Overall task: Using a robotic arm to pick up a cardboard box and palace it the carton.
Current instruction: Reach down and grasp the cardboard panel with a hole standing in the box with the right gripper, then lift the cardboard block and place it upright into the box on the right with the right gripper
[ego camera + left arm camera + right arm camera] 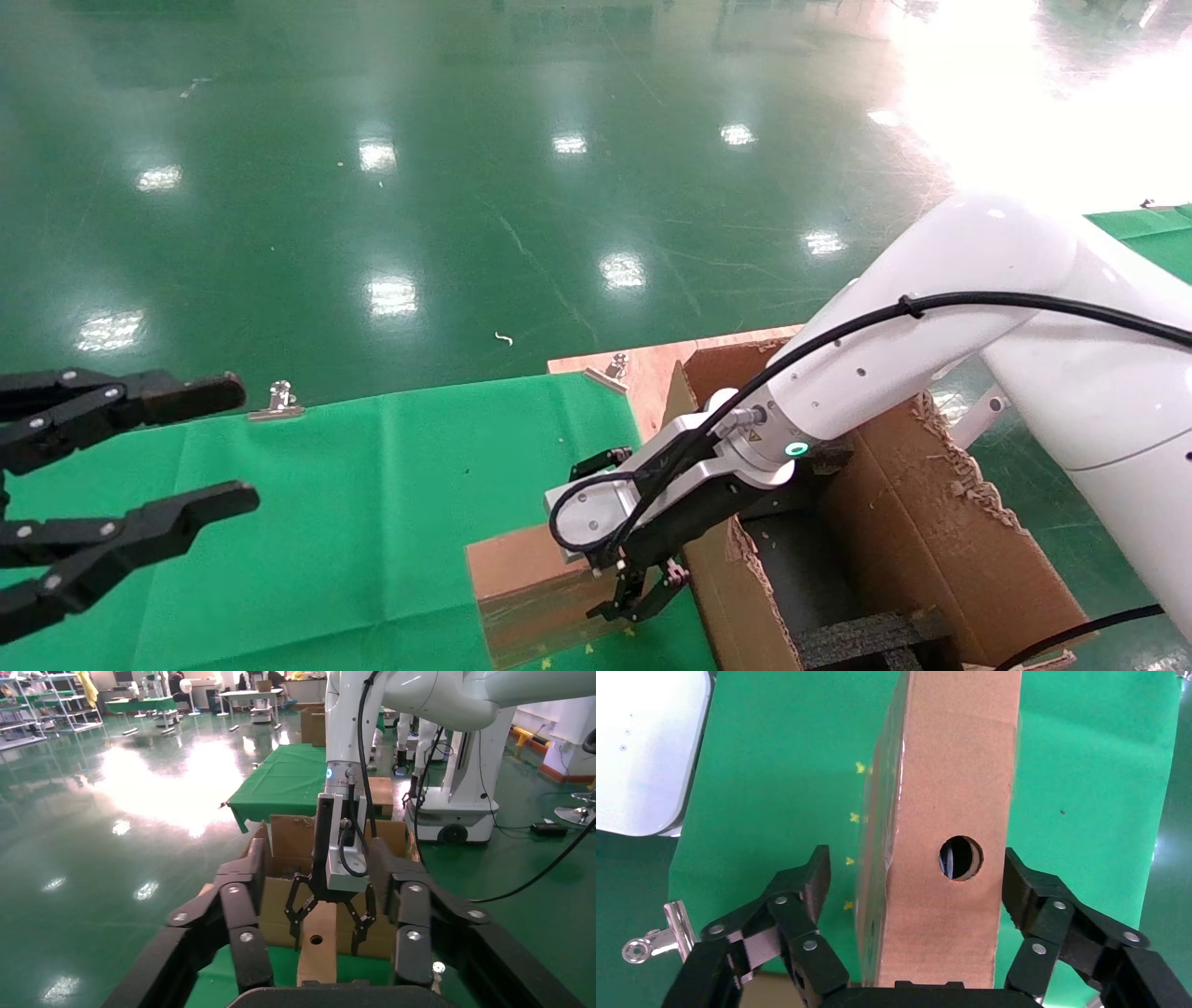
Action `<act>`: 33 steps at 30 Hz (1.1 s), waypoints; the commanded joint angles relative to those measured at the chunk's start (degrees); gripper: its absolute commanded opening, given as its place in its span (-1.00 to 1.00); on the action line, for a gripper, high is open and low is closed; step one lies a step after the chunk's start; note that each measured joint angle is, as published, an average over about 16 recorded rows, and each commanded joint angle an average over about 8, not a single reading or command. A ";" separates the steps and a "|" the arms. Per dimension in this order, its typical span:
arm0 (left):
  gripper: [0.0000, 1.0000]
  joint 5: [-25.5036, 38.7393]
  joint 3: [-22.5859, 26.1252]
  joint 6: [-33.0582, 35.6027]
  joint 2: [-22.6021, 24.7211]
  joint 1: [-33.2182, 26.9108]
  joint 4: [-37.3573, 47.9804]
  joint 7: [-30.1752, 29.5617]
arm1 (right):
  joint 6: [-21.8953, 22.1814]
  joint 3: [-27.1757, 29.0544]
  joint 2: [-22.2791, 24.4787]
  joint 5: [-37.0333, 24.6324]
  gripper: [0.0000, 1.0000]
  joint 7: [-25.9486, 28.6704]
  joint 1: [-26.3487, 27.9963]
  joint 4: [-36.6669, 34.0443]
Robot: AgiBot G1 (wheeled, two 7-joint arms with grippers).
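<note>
The small flat cardboard box (531, 587) stands on a long edge on the green cloth, just left of the carton (931, 531). Its narrow side with the round hole faces up in the right wrist view (947, 776). The white robotic arm (931, 326) reaches down over it. My right gripper (629, 610) is open and straddles the box's near end, one finger on each side, with small gaps. The left wrist view shows that gripper (328, 938) over the box (320, 941). My left gripper (231, 445) is open and empty at the far left.
The carton has ragged flaps and black foam (866, 638) inside, and stands on a wooden board (643, 363). Metal clips (279, 401) (610, 368) hold the green cloth (372, 503) at its far edge. Shiny green floor lies beyond.
</note>
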 commanded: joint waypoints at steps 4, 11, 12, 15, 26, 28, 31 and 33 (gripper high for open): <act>1.00 0.00 0.00 0.00 0.00 0.00 0.00 0.00 | -0.02 0.09 0.02 0.05 -1.00 0.01 -0.06 0.05; 1.00 0.00 0.00 0.00 0.00 0.00 0.00 0.00 | -0.05 0.16 0.04 0.09 -1.00 0.02 -0.08 0.08; 1.00 0.00 0.00 0.00 0.00 0.00 0.00 0.00 | -0.06 0.16 0.05 0.09 -1.00 0.02 -0.08 0.08; 1.00 0.00 0.00 0.00 0.00 0.00 0.00 0.00 | -0.08 0.17 0.06 0.11 -1.00 0.04 -0.10 0.09; 1.00 0.00 0.00 0.00 0.00 0.00 0.00 0.00 | 0.14 0.83 -0.14 1.68 -1.00 1.05 1.57 -1.32; 1.00 0.00 0.00 0.00 0.00 0.00 0.00 0.00 | -0.05 1.27 -0.18 2.72 -1.00 1.28 2.87 -2.38; 1.00 0.00 0.00 0.00 0.00 0.00 0.00 0.00 | -0.50 2.02 -0.08 4.56 -1.00 1.38 5.53 -4.69; 1.00 0.00 0.00 0.00 0.00 0.00 0.00 0.00 | -0.75 2.43 0.09 5.79 -1.00 1.13 7.73 -6.52</act>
